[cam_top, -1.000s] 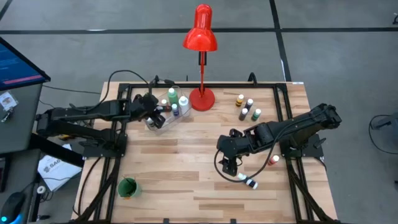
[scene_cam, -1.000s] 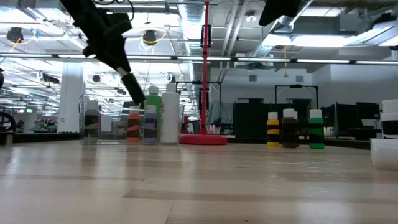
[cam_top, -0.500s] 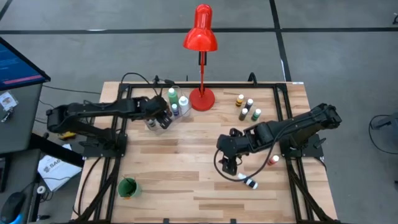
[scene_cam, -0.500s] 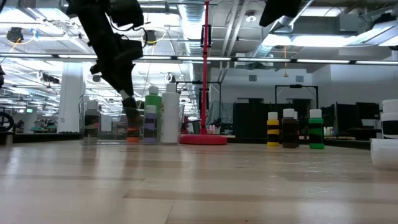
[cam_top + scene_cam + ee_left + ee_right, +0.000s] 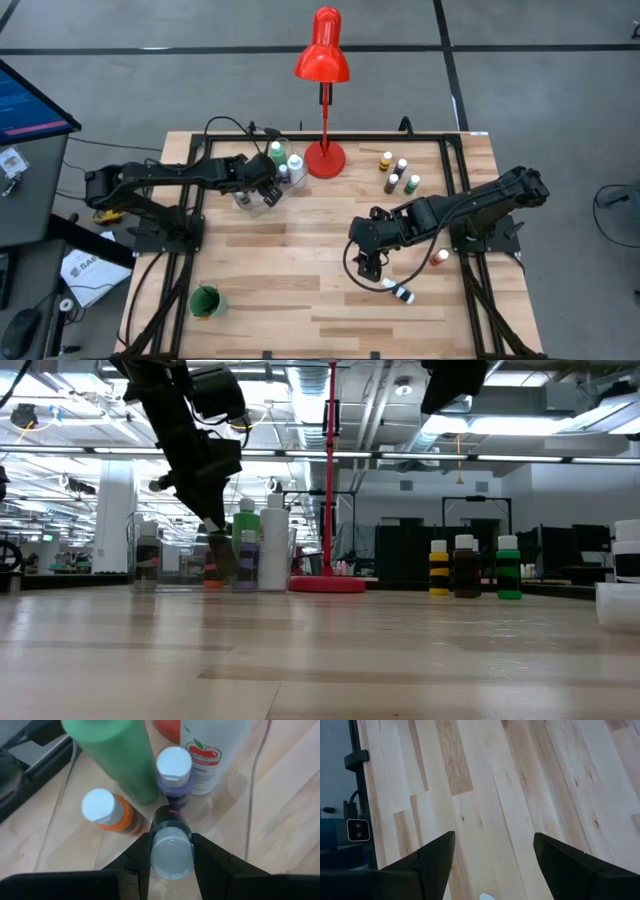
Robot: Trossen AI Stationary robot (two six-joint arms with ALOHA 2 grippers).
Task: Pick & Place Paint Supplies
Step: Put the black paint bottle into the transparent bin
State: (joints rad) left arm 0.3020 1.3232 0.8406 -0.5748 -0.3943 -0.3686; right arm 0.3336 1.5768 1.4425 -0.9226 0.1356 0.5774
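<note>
My left gripper (image 5: pixel 262 190) is at the table's far left, shut on a small dark paint bottle (image 5: pixel 170 820) with a pale cap. It holds the bottle inside a clear bin (image 5: pixel 150 560), beside an orange bottle (image 5: pixel 112 812), a purple one (image 5: pixel 175 775), a tall green one (image 5: pixel 125 755) and a tall white one (image 5: pixel 215 745), all standing on their bases. My right gripper (image 5: pixel 368 262) hangs open above bare wood right of centre. Just in front of it a white-capped bottle (image 5: pixel 400 292) lies on its side. My left gripper pinches the dark bottle's cap end (image 5: pixel 171 852) between its two fingers (image 5: pixel 141 854), one on each side. The fingers slant down from the table's left and the bottle's body points on past their tips, cap toward the wrist. Whether its base touches the bin's floor I cannot tell.
A red desk lamp (image 5: pixel 325 158) stands at the far edge, right of the bin. Several small bottles (image 5: pixel 396 172) stand together at the far right, also showing in the low view (image 5: pixel 465 568). A red bottle (image 5: pixel 440 257) sits under the right arm, and a green cup (image 5: pixel 205 300) stands near left.
My left gripper has gone down and toward the table's right with the dark bottle. It has sunk from above the bin's rim to among the bottles standing inside. Its grip has stayed shut, and the right arm has kept still.
</note>
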